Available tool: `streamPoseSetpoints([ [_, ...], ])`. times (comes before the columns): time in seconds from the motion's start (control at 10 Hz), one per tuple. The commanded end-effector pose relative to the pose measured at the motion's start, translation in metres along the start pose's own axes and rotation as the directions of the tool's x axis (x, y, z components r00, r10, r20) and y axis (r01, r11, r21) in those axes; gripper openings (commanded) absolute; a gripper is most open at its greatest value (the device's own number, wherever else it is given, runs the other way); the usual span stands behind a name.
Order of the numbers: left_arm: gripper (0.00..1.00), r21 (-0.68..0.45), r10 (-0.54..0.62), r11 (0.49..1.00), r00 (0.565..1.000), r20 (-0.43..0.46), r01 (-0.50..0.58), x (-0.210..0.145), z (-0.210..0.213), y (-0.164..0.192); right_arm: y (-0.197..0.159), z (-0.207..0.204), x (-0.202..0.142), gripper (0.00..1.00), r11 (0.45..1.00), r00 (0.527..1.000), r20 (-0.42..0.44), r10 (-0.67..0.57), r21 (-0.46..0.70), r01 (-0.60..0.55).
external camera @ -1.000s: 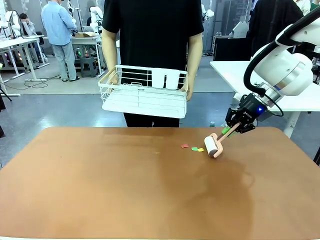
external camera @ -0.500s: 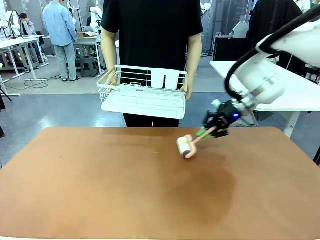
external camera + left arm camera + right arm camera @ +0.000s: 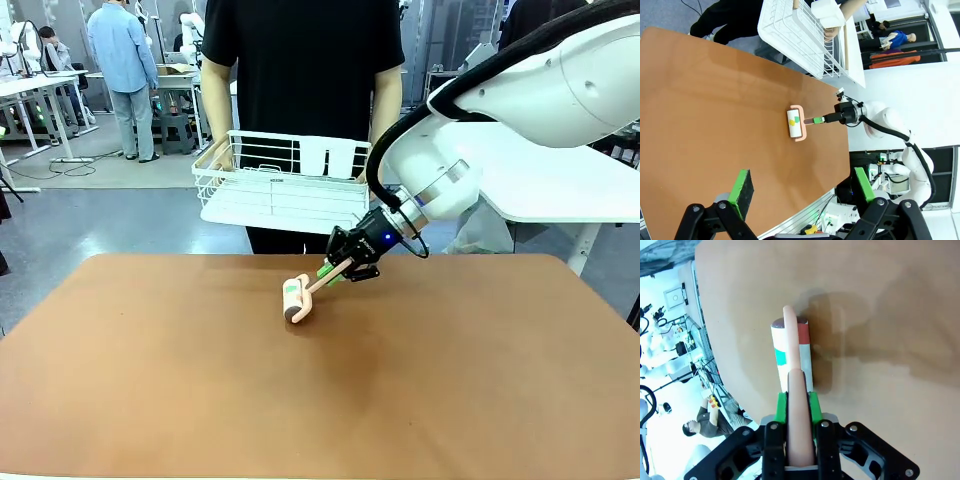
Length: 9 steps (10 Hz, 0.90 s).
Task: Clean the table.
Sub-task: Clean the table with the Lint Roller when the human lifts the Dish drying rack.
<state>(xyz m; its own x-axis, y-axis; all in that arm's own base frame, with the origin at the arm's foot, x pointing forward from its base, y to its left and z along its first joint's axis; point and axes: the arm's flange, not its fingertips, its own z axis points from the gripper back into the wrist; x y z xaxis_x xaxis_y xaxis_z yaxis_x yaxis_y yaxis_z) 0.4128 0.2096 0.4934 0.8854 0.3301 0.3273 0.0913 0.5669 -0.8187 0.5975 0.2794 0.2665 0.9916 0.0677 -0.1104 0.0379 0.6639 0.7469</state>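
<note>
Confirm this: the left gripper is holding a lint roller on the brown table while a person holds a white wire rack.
Wrong arm. The right gripper is shut on the lint roller, as the right wrist view shows; the left gripper hangs open. The table, person and rack stand as stated.

The right arm [image 3: 560,80] is showing glossy white rounded shells, with a black cable [image 3: 371,170] running beside it. A small blue light [image 3: 388,237] (by the wrist) is glowing. The left gripper [image 3: 802,186] and the right gripper [image 3: 797,402] are showing black bolted frames with green pads [image 3: 741,187]. The person [image 3: 305,120] is wearing a black short-sleeved top [image 3: 305,60].
</note>
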Motion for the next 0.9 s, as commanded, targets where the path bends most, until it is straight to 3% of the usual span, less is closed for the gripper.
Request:
streamPoseSetpoints([
  [0.0,1.0,-0.016,0.0,1.0,1.0,0.007,0.0,0.0,0.003,-0.002,-0.019,0.014,-0.019,0.21,0.998,0.997,0.039,-0.061,-0.012,0.062],
  [0.3,1.0,-0.016,0.0,1.0,1.0,0.007,0.0,0.0,0.003,-0.002,-0.011,0.023,-0.029,0.21,0.999,0.998,0.041,-0.054,-0.002,0.054],
  [0.5,1.0,-0.016,0.0,1.0,1.0,0.007,0.0,0.0,0.003,-0.002,0.007,0.05,-0.04,0.21,1.0,0.996,0.09,-0.018,0.02,0.017],
  [0.7,1.0,-0.016,0.0,1.0,1.0,0.007,0.0,0.0,0.003,-0.002,0.033,0.096,-0.061,0.21,0.998,0.994,0.101,0.04,-0.044,-0.036],
  [0.8,1.0,-0.016,0.0,1.0,1.0,0.007,0.0,0.0,0.003,-0.002,0.048,0.126,-0.08,0.21,0.991,0.982,0.17,0.082,-0.117,-0.062],
])
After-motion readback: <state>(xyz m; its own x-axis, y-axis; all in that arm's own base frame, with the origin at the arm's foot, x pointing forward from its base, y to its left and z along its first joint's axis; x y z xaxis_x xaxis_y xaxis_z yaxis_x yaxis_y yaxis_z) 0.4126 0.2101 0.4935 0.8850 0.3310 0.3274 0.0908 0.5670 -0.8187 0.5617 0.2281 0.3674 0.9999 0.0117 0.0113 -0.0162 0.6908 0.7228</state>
